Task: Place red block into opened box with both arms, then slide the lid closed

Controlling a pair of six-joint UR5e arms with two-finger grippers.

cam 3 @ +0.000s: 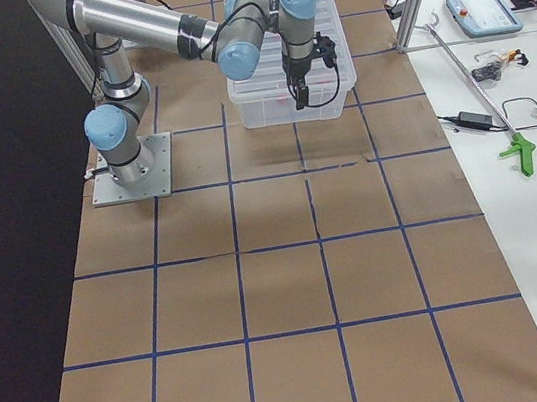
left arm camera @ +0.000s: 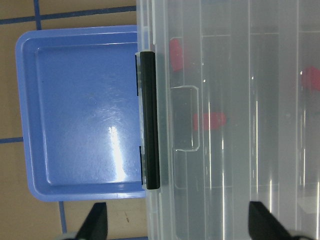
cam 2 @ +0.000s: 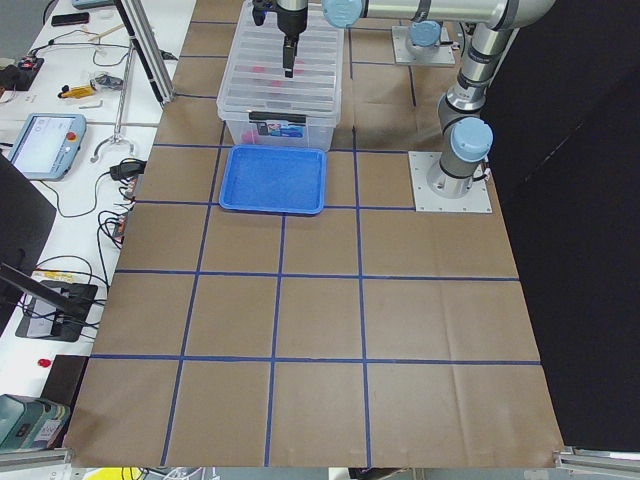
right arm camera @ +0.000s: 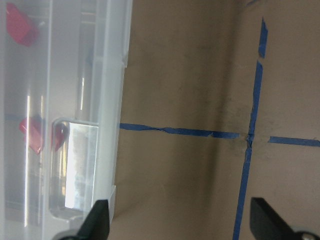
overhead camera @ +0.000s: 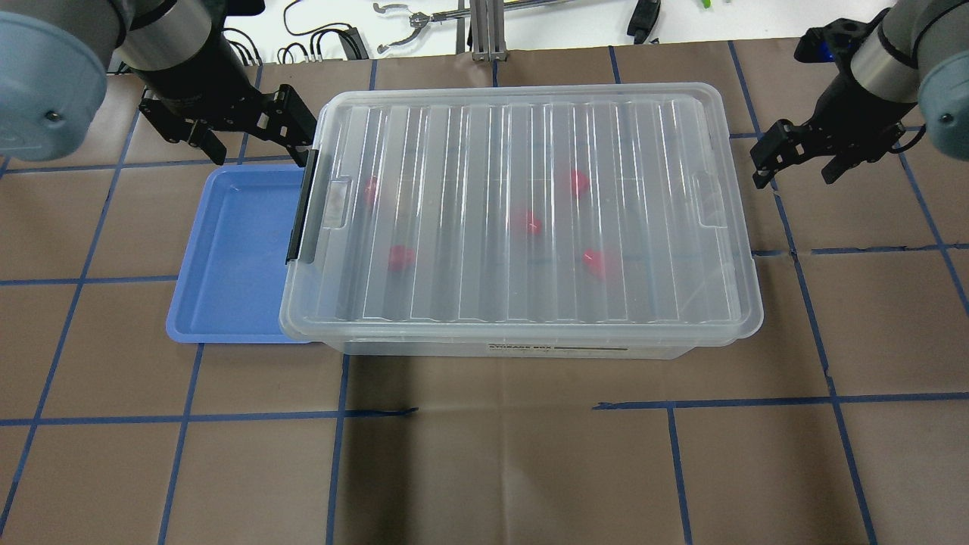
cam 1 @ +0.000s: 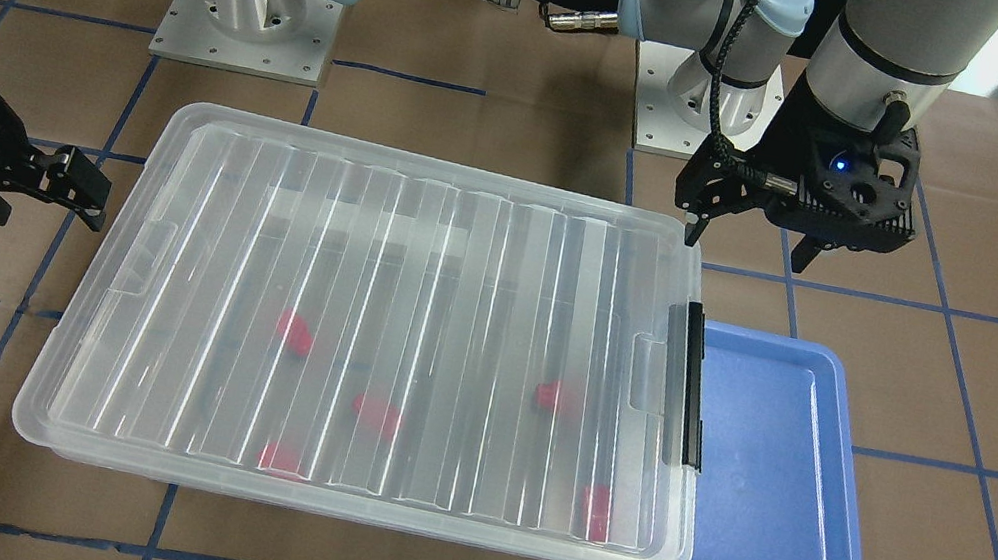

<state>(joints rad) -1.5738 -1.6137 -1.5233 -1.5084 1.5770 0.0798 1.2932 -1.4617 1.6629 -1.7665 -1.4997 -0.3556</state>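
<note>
Both arms hover at the box's (overhead camera: pixel 530 350) short ends, the left gripper (overhead camera: pixel 257 140) by the latch end's far corner, the right gripper (overhead camera: pixel 795 170) off the opposite end, fingers spread and empty. The lid (overhead camera: pixel 522 288) covers the box, with what look like five red blocks (overhead camera: pixel 575 182) blurred beneath.

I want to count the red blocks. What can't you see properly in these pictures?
Red blocks: front-facing view, blurred by the ribbed lid; shapes and stubs unclear.
Blue tray: overhead view, one edge hidden behind the lid's rim.
Box label: overhead view, print too small to read.
</note>
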